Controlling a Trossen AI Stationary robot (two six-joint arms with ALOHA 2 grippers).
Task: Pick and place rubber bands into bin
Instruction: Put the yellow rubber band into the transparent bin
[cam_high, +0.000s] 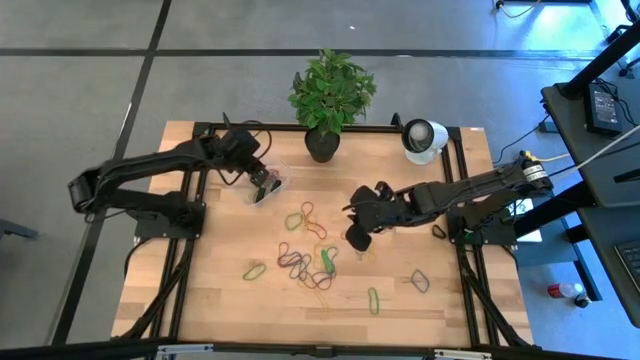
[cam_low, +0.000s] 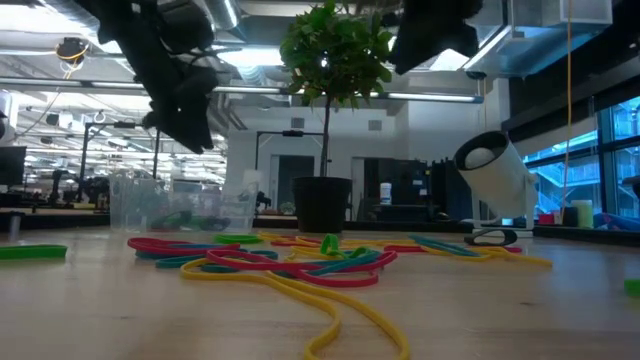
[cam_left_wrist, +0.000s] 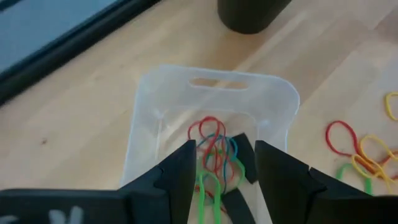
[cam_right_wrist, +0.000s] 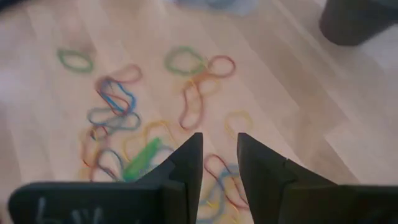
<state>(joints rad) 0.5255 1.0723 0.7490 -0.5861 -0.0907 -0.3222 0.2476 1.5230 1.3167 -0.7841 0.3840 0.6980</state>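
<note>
The clear plastic bin (cam_high: 268, 188) stands on the table's far left part and holds several red, green and blue rubber bands (cam_left_wrist: 214, 155). My left gripper (cam_left_wrist: 225, 168) hangs open just above the bin (cam_left_wrist: 211, 106), pointing down into it; it also shows in the high view (cam_high: 262, 183). Many loose rubber bands (cam_high: 310, 255) lie spread over the middle of the table. My right gripper (cam_high: 358, 237) hovers above their right side, its fingers a narrow gap apart with nothing between them (cam_right_wrist: 219, 155).
A black pot with a green plant (cam_high: 322, 145) stands at the far edge, and a white round camera-like object (cam_high: 424, 137) at the far right. Single bands lie apart: a green one (cam_high: 373, 298), a purple one (cam_high: 420, 281) and another green one (cam_high: 254, 270).
</note>
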